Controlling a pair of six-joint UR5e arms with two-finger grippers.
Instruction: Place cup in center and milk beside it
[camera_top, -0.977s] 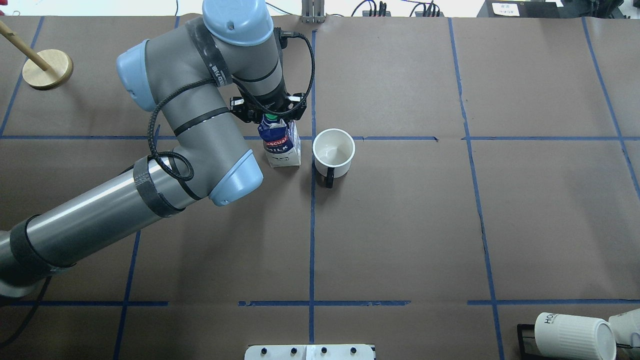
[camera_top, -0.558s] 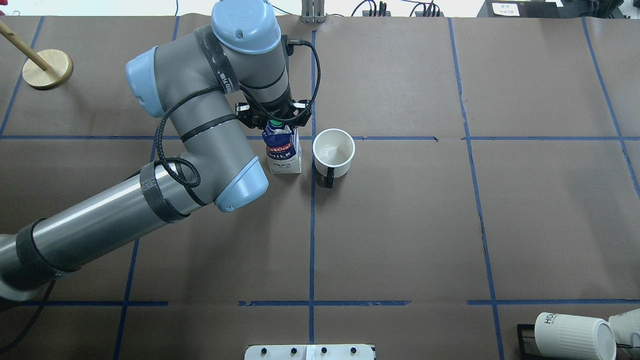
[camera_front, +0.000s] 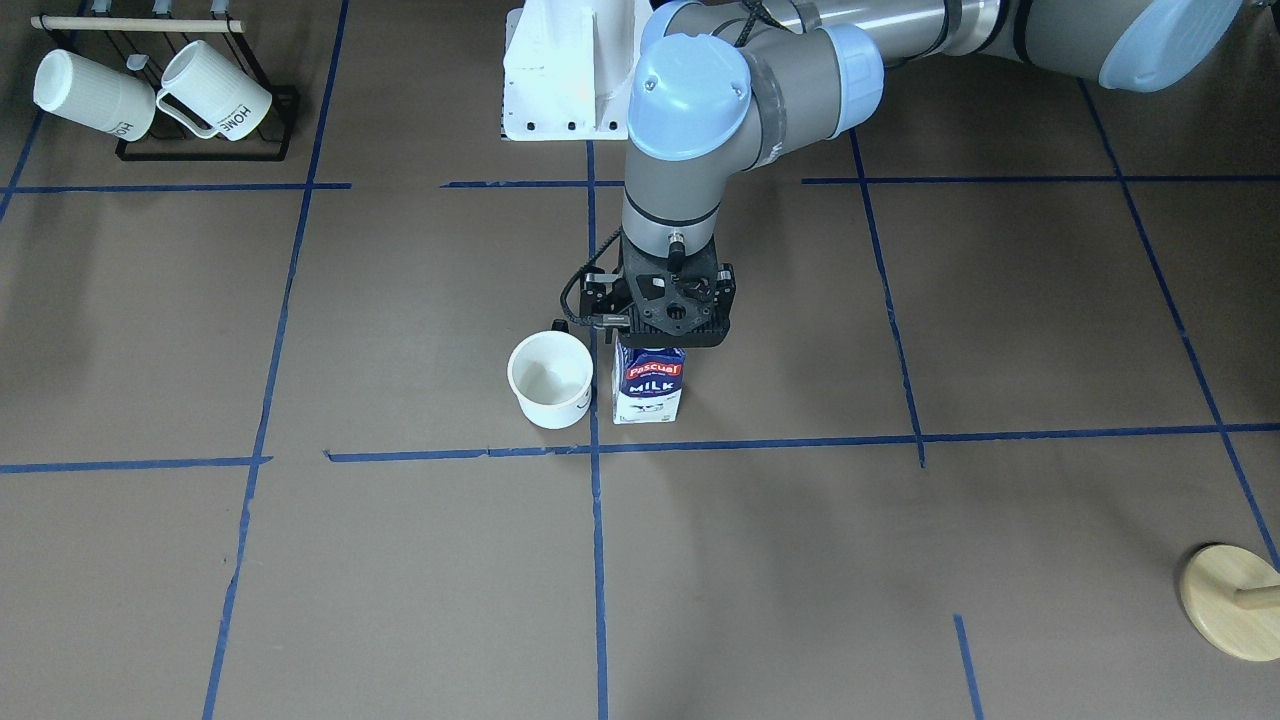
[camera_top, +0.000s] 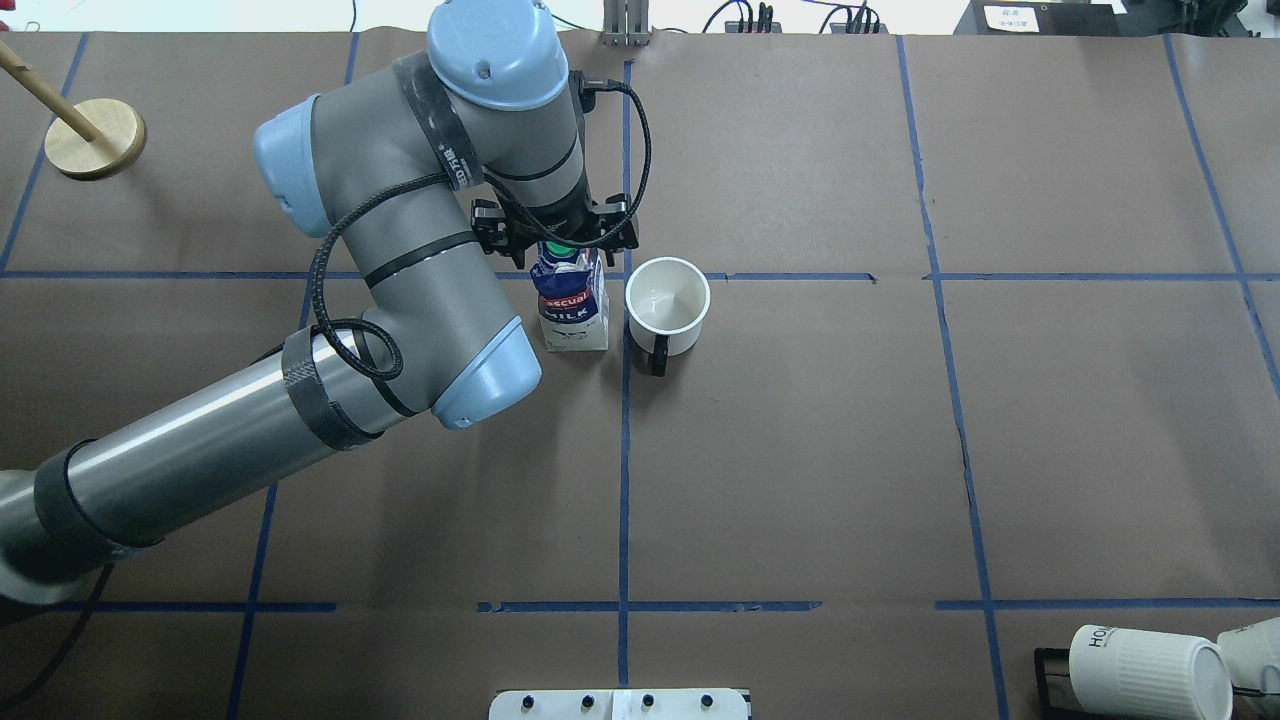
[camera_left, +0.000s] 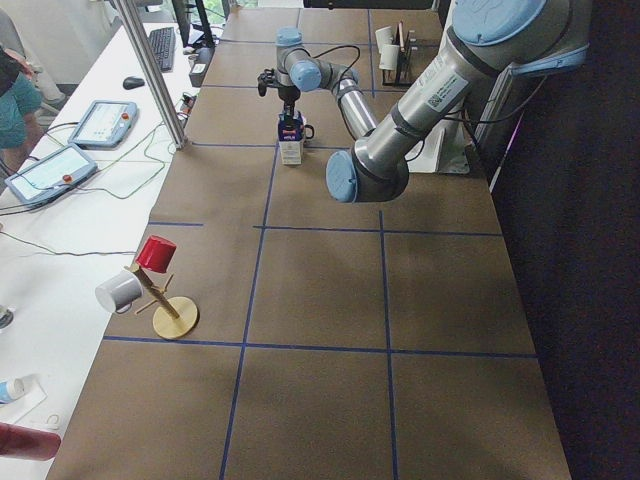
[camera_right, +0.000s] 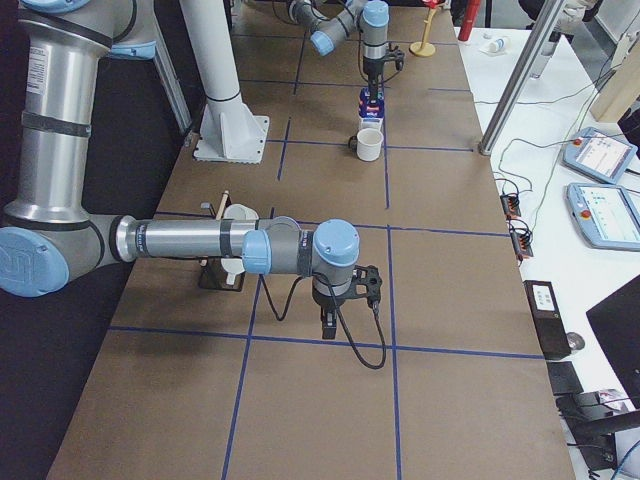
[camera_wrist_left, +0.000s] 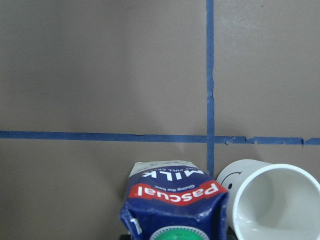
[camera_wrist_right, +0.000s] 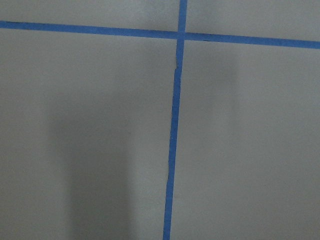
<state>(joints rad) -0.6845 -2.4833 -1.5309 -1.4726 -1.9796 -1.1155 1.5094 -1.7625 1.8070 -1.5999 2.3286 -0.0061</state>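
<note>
The cup (camera_top: 667, 305), a smooth white mug with a black handle, stands upright just right of the center tape crossing (camera_top: 625, 276). Its smiley face shows in the left wrist view (camera_wrist_left: 231, 176). The dark blue milk carton (camera_top: 572, 312) stands upright just left of the crossing, close beside the cup without touching it. My left gripper (camera_top: 560, 248) is open over the carton's gable top. The carton's base is at or just above the table (camera_front: 646, 392). My right gripper (camera_right: 328, 318) shows only in the exterior right view, high over the near table, and I cannot tell its state.
A black rack (camera_front: 205, 150) with two ribbed "HOME" mugs stands at the table's corner on the robot's right. A wooden mug stand (camera_top: 95, 135) is at the far left. The white robot base (camera_front: 560, 75) is at the near edge.
My left gripper has carried the milk carton a short way right, toward the cup and the tape crossing. The cup has not moved.
</note>
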